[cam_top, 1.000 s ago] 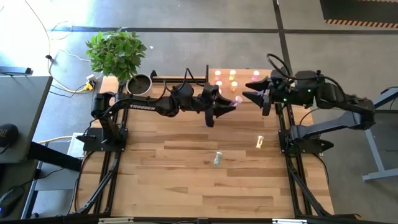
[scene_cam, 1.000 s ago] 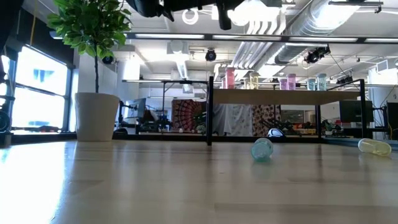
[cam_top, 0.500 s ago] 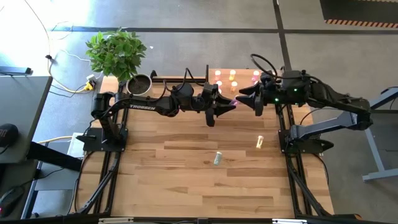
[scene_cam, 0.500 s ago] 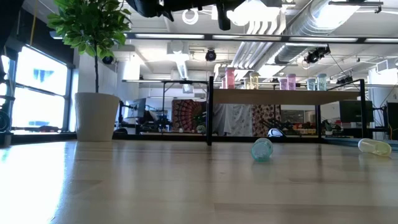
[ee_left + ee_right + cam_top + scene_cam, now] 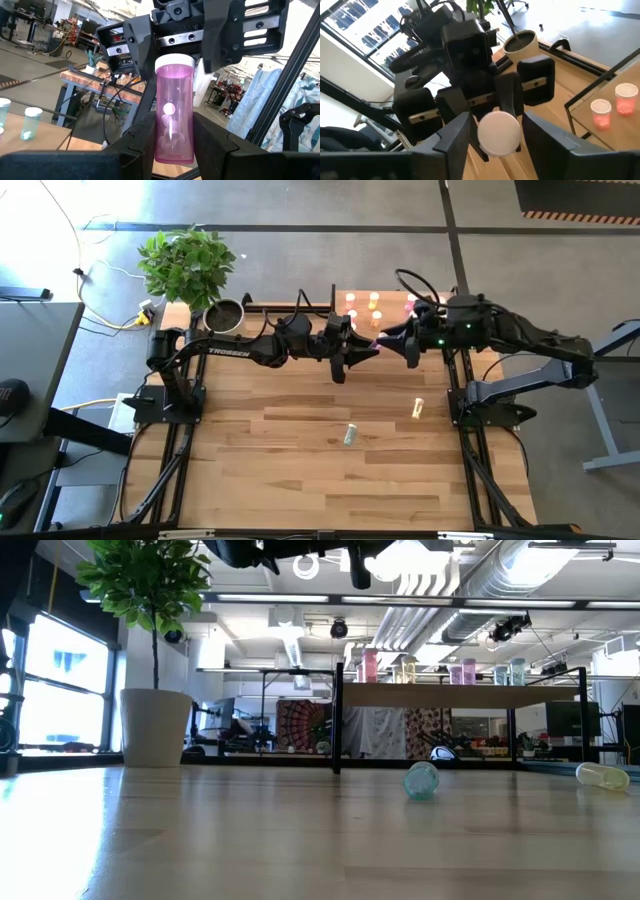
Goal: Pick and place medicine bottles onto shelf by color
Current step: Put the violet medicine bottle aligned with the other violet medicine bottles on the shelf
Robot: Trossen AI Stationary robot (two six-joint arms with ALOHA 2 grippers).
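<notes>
A clear pink medicine bottle [image 5: 174,112] with a white cap [image 5: 498,133] hangs high above the table, in front of the shelf [image 5: 392,298]. My left gripper [image 5: 362,352] is shut on it. My right gripper [image 5: 393,340] faces it from the right, open, with one finger on each side of the cap [image 5: 175,62] and close to it. Several bottles [image 5: 440,670] stand on the shelf. A pale green bottle [image 5: 350,435] and a yellow one [image 5: 418,408] lie on their sides on the table. My left gripper pinches the pink bottle's bottom end [image 5: 172,150] between its two fingers. The fingers come about level from the table's left and lie along the bottle. The bottle sticks out past the fingertips, cap end toward my right gripper, lifted clear of the table.
A potted plant [image 5: 188,262] and a round pot [image 5: 225,314] stand at the far left corner. The shelf's black frame [image 5: 338,715] runs along the far edge. Bare wooden tabletop [image 5: 300,470] lies toward the near edge.
My right gripper has moved toward the table's left and a little down, rolling as it went, up to the pink bottle's cap. Its fingers now stand around the cap. My left gripper and the bottle have kept still.
</notes>
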